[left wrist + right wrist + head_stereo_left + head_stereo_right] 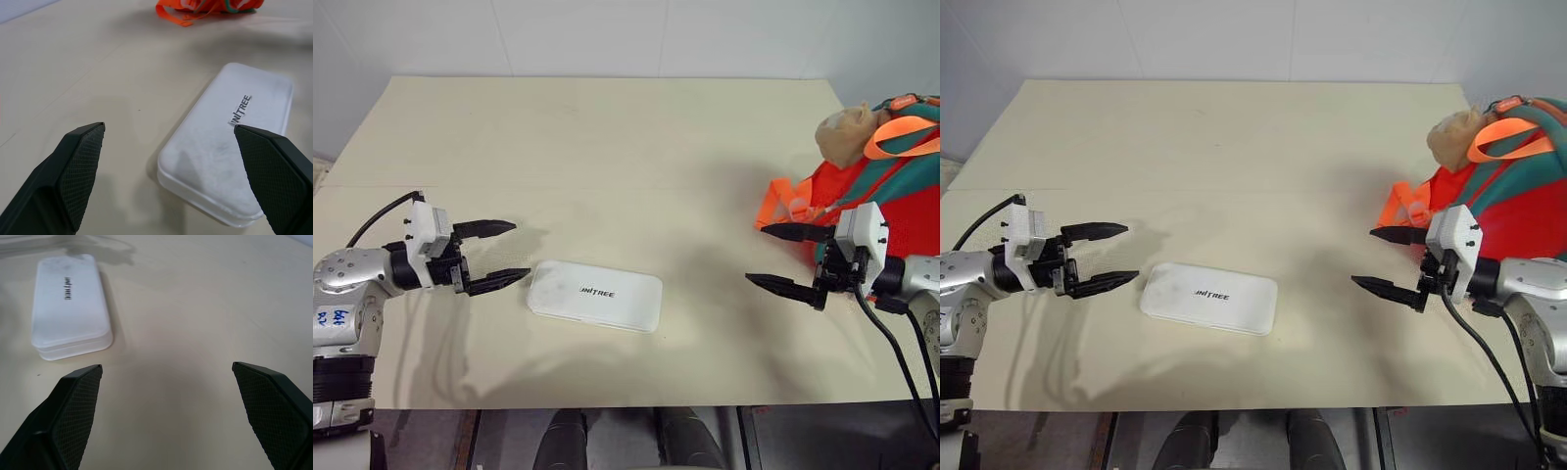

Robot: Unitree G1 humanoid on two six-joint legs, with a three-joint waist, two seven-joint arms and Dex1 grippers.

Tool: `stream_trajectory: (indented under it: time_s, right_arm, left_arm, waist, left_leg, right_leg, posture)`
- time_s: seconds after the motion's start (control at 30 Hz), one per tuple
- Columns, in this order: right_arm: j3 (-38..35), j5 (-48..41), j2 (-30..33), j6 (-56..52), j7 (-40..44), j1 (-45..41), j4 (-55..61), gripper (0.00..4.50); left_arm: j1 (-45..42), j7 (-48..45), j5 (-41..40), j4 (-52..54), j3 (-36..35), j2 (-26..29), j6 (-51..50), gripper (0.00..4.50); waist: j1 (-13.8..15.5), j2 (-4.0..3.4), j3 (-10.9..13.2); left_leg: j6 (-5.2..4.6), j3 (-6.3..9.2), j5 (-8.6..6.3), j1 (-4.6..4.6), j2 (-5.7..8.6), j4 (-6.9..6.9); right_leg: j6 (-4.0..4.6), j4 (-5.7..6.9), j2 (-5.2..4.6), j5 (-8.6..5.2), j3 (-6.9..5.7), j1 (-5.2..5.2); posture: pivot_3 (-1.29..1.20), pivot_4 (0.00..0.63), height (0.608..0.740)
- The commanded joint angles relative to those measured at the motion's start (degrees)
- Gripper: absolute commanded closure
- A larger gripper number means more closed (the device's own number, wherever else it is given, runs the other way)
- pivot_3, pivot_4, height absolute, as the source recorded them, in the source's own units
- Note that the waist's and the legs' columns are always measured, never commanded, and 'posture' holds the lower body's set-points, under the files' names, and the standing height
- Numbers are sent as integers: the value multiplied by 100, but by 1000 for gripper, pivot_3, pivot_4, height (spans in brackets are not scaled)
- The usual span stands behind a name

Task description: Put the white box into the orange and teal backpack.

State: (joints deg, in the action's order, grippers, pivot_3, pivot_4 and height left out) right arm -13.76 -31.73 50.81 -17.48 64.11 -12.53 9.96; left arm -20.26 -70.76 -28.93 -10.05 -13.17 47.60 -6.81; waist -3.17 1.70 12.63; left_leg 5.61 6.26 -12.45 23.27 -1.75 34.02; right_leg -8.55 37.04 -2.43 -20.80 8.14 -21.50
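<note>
White box: the white box [595, 295] lies flat on the table [607, 147], dark lettering facing up, its long side running across between the two pincers. It sits just beyond the tips of the left pincer [495, 255], not touching them, and well apart from the right pincer [785, 258], which points toward it over bare tabletop.

Left pincer: fingers spread wide, nothing between them. It hangs a little above the table, aimed at the near short end of the box; in the left wrist view the box [230, 147] fills the space ahead of one black fingertip [80, 171].

Right pincer: fingers spread wide and empty as well, above the table. In the right wrist view the box [68, 306] lies far ahead of it and off toward one finger [73, 416].

Orange and teal backpack: the orange and teal backpack [891, 186] rests at the table's far right edge, just behind and beside the right pincer, well apart from the left one. Its orange straps [781, 204] spill onto the table toward the middle.

Plush charm: a tan plush toy [847, 132] lies on top of the backpack, on the side away from the right pincer.
</note>
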Motion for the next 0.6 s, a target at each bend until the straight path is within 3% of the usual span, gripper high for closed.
stream_trajectory:
  time_s: [0.03,0.3,0.4,0.6]
  right_arm:
    - [-132,35,-158,113,-275,-24,228,9]
    - [132,116,-453,-100,-759,129,773,9]
    - [331,167,-521,-86,-794,280,1054,624]
    - [866,517,-794,32,-951,445,1083,2699]
  left_arm:
    - [-230,-32,77,-103,-34,-31,214,0]
    - [-646,-167,249,-610,112,-106,357,0]
    - [-652,-479,325,-845,97,36,587,630]
    - [-424,-543,549,-1420,-163,397,1118,2551]
  waist:
    - [5,0,0]
    - [7,0,0]
    - [-5,0,0]
    - [-3,1,-1]
  left_leg:
    - [0,0,0,0,0,1]
    - [0,1,0,1,1,0]
    - [0,1,0,-1,0,0]
    - [0,1,0,-1,0,1]
  right_leg:
    - [0,2,0,0,0,0]
    - [-1,2,0,0,0,0]
    - [0,4,1,0,0,0]
    - [0,5,1,0,-1,-1]
  posture:
    - [0,150,740]
    - [0,150,740]
    - [0,150,740]
    - [0,150,740]
